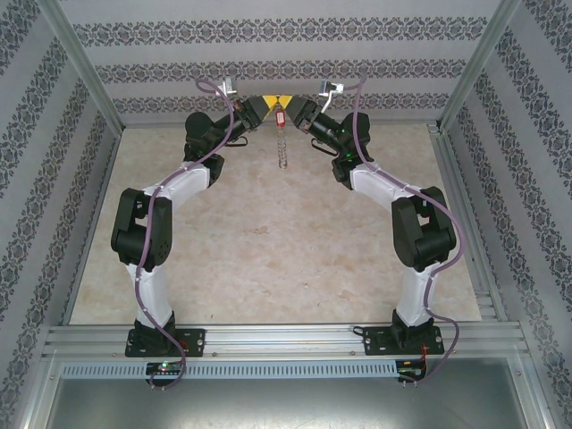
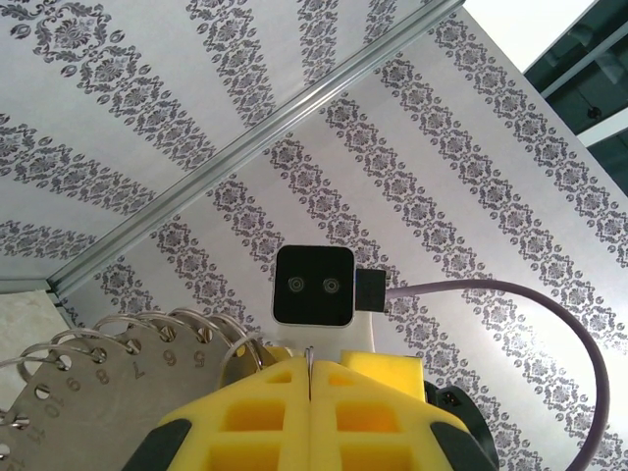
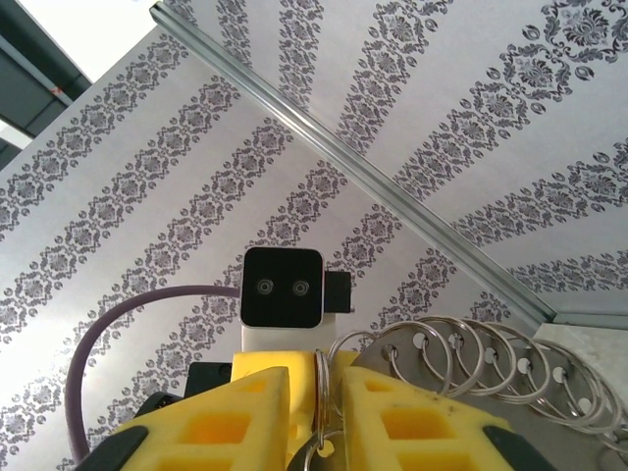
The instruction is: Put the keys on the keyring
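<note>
The left gripper (image 2: 310, 381) was closed, its yellow fingers (image 2: 255, 412) pressed flat together with a thin sliver of wire standing at the seam. The right gripper (image 3: 330, 385) stood narrow, its pads on either side of a small wire ring. Whether it pinched that ring could not be told.

From above, both grippers met high over the far edge of the table (image 1: 268, 250), tip to tip, with the keyring (image 1: 282, 154) dangling between them as a silvery chain-like strand. The red key (image 1: 278, 117) tag hung at the top of that strand, right between the yellow fingertips.

Just beside each gripper, a row of wire loops (image 3: 461, 343) fanned out through holes along the edge of a grey numbered plate (image 2: 98, 383). Directly ahead of each wrist sat the other arm's camera (image 2: 314, 285) with its purple cable (image 2: 549, 314). Behind it were the patterned wall (image 1: 268, 67) and an aluminium rail (image 2: 245, 147).
</note>
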Robot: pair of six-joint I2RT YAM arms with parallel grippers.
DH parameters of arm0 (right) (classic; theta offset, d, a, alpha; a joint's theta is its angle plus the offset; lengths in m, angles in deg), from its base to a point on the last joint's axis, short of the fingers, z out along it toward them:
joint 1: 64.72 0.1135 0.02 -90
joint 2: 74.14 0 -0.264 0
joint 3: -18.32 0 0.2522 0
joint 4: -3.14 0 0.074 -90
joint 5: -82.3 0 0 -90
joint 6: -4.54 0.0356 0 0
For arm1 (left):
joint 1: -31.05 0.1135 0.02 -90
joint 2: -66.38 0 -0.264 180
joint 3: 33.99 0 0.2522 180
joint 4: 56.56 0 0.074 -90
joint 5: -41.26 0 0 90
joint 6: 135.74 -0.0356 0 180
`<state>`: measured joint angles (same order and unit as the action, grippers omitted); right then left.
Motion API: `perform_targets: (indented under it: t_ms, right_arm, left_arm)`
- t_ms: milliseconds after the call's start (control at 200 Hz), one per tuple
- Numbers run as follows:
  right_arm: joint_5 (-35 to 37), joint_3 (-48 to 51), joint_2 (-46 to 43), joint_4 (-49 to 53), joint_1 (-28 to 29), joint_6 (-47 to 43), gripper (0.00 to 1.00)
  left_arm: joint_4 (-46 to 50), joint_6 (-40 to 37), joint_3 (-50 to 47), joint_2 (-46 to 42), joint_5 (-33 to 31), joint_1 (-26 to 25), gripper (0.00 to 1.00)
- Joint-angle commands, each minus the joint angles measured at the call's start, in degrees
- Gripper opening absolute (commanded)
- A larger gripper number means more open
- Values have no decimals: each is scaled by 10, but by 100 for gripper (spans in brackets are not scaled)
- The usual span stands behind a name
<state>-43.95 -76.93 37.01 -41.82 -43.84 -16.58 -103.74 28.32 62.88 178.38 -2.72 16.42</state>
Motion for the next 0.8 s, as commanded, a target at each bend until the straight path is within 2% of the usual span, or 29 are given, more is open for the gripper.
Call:
perform_targets:
  t_ms: [0,240,450,590,794]
  right_arm:
    - [-3,-17,4,-24,4,0,18]
    - [-7,-17,6,-18,3,-2,0]
    - [-11,-17,5,-1,-3,-9,0]
    - [-18,-11,1,6,-13,-12,0]
    - [-35,-9,-1,15,-26,-14,0]
  left_arm:
    - [-53,9,9,-5,-6,-7,0]
    - [-49,8,16,-2,-3,-9,0]
    - [-30,-4,23,-1,9,-10,0]
    - [14,-39,22,-15,21,-8,22]
    - [59,-72,24,-24,34,0,34]
